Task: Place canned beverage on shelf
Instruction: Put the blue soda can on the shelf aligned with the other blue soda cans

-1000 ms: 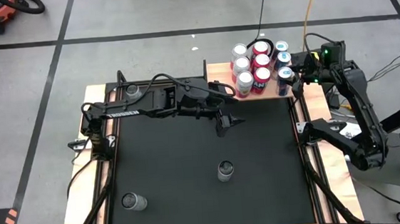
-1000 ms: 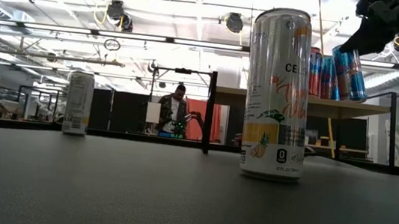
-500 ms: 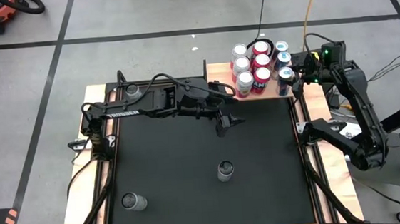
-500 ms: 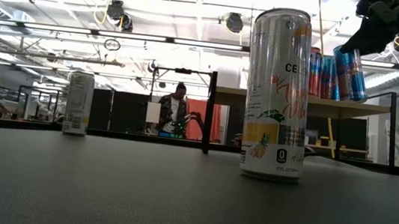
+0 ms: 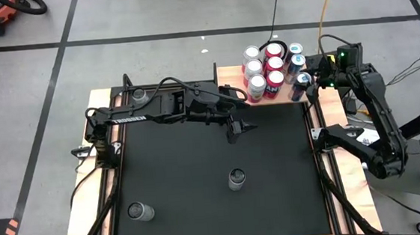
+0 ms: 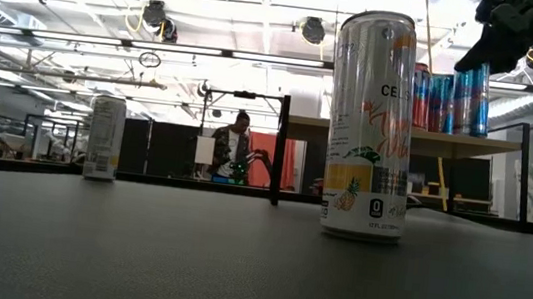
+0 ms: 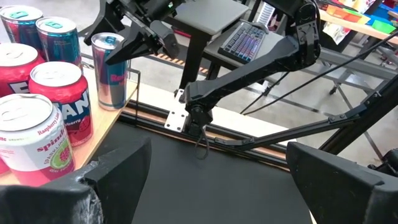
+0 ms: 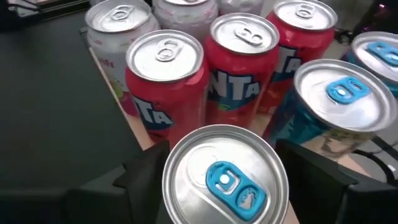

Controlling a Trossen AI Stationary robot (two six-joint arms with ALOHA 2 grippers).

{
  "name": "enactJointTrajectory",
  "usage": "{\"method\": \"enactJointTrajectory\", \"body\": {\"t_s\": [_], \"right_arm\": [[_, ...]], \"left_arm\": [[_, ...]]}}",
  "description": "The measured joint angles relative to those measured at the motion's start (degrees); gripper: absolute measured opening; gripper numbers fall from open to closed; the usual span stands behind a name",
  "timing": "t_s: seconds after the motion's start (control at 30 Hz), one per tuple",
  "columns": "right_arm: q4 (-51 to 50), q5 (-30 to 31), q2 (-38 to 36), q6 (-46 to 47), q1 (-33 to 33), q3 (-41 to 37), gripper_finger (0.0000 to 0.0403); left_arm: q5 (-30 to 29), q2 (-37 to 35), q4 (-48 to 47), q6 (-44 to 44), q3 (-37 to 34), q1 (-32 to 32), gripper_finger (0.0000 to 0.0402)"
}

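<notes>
shelf (image 5: 268,98): light-wood board on a black frame, at the far right corner of the desk (image 5: 200,178).

blue canned beverage (image 5: 302,80): upright on the shelf at its front right corner, just beside another blue can (image 5: 296,62) and near two red fanta cans (image 8: 242,62). silver lid with blue tab visible in the right wrist view (image 8: 225,177). in the low view it stands straight in the row of blue cans (image 6: 478,98).

right tool (image 5: 311,82): at the shelf's right end, directly at the blue canned beverage. its two dark fingers (image 8: 140,177) flank the can, one on each side, with slight gaps showing between pads and can wall; jaws parted, not clamping it. the left wrist view shows the same tool around the can's upper part (image 7: 124,46).

left tool (image 5: 239,129): over the black mat, just in front of the shelf's left end, well apart from the blue canned beverage; jaws spread wide, nothing between them.

other stock: white-and-silver cans (image 5: 253,69) on the shelf's left part; a celsius can (image 5: 236,178) upright mid-desk; one more can (image 5: 140,211) near the front left.
</notes>
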Motion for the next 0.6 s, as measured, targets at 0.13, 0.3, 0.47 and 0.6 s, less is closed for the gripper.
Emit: {"method": "enactJointTrajectory", "body": {"t_s": [0.13, 0.3, 0.47, 0.6], "right_arm": [[0.95, 2.03, -1.50, 2.36, 0.00, 0.14, 0.0274], [1.26, 3.94, -3.93, 5.25, 0.02, 4.33, 0.0290], [-4.63, 4.05, -6.34, 12.45, 0.02, 9.87, 0.0294], [-15.89, 6.96, -9.94, 16.21, 0.02, 11.78, 0.0286]], "left_arm": [[0.00, 0.00, -0.01, -0.01, 0.00, 0.00, 0.0375], [0.00, 0.00, -0.01, -0.05, 0.00, 0.00, 0.0375], [0.00, 0.00, -0.03, -0.03, 0.00, 0.02, 0.0375], [-0.38, 0.00, -0.01, -0.01, 0.00, 0.00, 0.0375]]}}
